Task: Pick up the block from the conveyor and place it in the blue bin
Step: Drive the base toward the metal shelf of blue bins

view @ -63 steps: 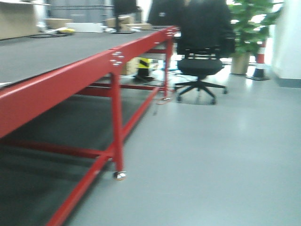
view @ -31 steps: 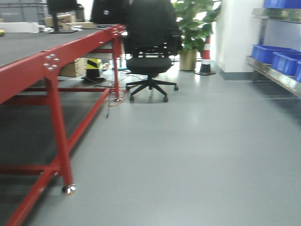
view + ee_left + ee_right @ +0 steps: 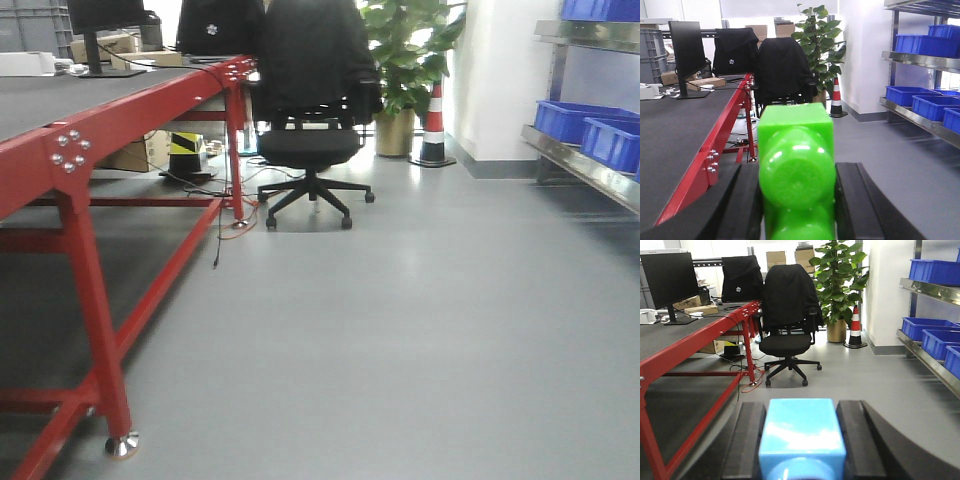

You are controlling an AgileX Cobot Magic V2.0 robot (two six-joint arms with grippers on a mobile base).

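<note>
In the left wrist view my left gripper point(image 3: 797, 172) is shut on a bright green block point(image 3: 796, 145) with round studs, its black fingers point(image 3: 742, 200) pressed against both sides. My right gripper point(image 3: 801, 407) is shut on a light blue block point(image 3: 802, 432) in the right wrist view. The conveyor point(image 3: 30, 105), a dark grey belt on a red frame, runs along the left, also as the conveyor point(image 3: 670, 125) and the conveyor point(image 3: 665, 337). Blue bins point(image 3: 580, 125) sit on a metal shelf at the right, seen also as blue bins point(image 3: 907, 95) and blue bins point(image 3: 922, 327). Neither gripper shows in the front view.
A black office chair point(image 3: 308, 110) draped with a jacket stands ahead near the conveyor's end, with a potted plant point(image 3: 400, 70) and a traffic cone point(image 3: 433, 125) behind it. A red conveyor leg point(image 3: 95, 330) stands at the near left. Cables lie on the grey floor point(image 3: 400, 340).
The front view has swung right: the conveyor slid toward the left edge, and the shelf with blue bins came into view on the right.
</note>
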